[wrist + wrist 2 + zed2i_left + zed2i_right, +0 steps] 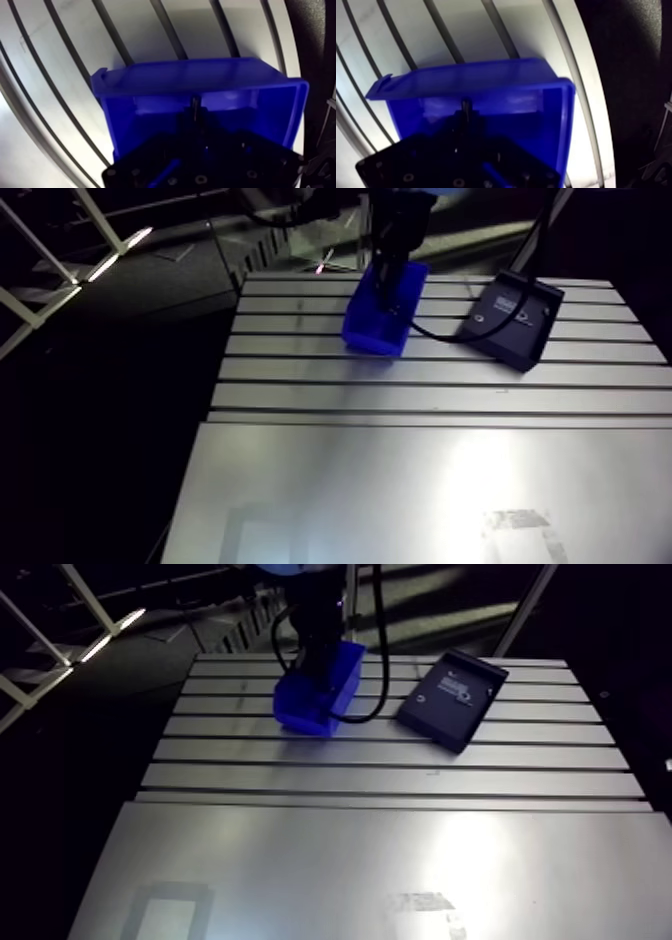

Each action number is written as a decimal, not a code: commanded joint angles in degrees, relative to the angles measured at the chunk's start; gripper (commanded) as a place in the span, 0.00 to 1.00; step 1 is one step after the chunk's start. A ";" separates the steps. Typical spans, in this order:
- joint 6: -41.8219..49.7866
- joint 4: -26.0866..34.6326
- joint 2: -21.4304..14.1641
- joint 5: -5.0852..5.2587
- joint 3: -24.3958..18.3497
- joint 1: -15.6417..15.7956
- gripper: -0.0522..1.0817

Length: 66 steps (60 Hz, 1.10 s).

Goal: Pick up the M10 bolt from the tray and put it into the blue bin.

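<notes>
One gripper (195, 116) hangs inside the blue bin (165, 80), clenched on the M10 bolt (194, 103). Placing step, judged near its end; the next move calls for letting go.

A slotted aluminium counter (440, 373) filled the scene, its near part a smooth grey metal sheet (400, 488). A flat black rectangular slab with white markings (505, 316) lay askew on the slotted part.
</notes>
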 commanded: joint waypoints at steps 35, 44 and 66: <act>1.72 0.56 -0.82 -0.26 0.00 -0.04 0.05; 1.21 6.60 -4.39 -0.18 -1.97 -0.04 0.05; 13.04 28.86 -10.06 1.40 -18.74 -1.75 0.05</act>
